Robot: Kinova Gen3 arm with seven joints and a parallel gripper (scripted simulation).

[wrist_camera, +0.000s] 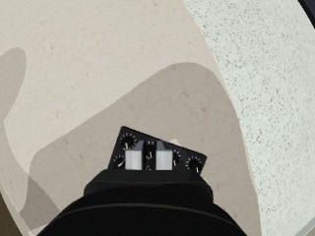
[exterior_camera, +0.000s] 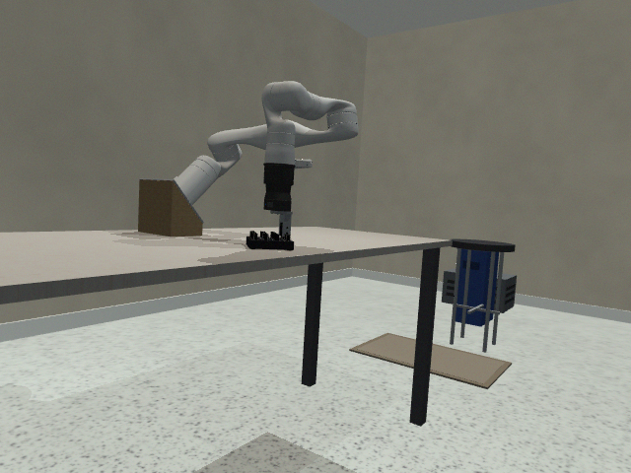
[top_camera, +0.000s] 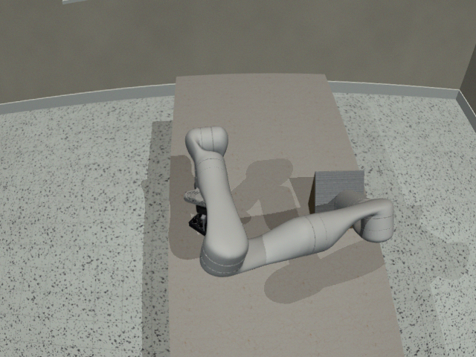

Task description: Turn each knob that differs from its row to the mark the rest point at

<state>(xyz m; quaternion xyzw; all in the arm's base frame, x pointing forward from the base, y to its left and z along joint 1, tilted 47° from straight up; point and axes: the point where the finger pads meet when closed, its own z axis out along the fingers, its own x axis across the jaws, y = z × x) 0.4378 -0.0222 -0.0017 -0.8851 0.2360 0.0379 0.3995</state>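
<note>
The black knob box (top_camera: pixel 195 223) (exterior_camera: pixel 267 244) (wrist_camera: pixel 132 137) stands on the table near its left long edge. My forearm hides most of it in the top view. My gripper (exterior_camera: pixel 286 233) (wrist_camera: pixel 150 150) points straight down at the box's right end as the exterior view shows it. In the wrist view its two pale finger pads sit close on either side of one small black knob (wrist_camera: pixel 150 152), so it is shut on that knob. Other knobs (wrist_camera: pixel 195 164) show beside the fingers. I cannot read the knob's name or its white line.
The arm's brown wedge base (top_camera: pixel 338 184) (exterior_camera: pixel 158 208) stands at the table's right side. The table edge (wrist_camera: pixel 217 79) runs close to the box. Off the table stand a stool with a blue unit (exterior_camera: pixel 481 285) and a flat board (exterior_camera: pixel 433 359) on the floor.
</note>
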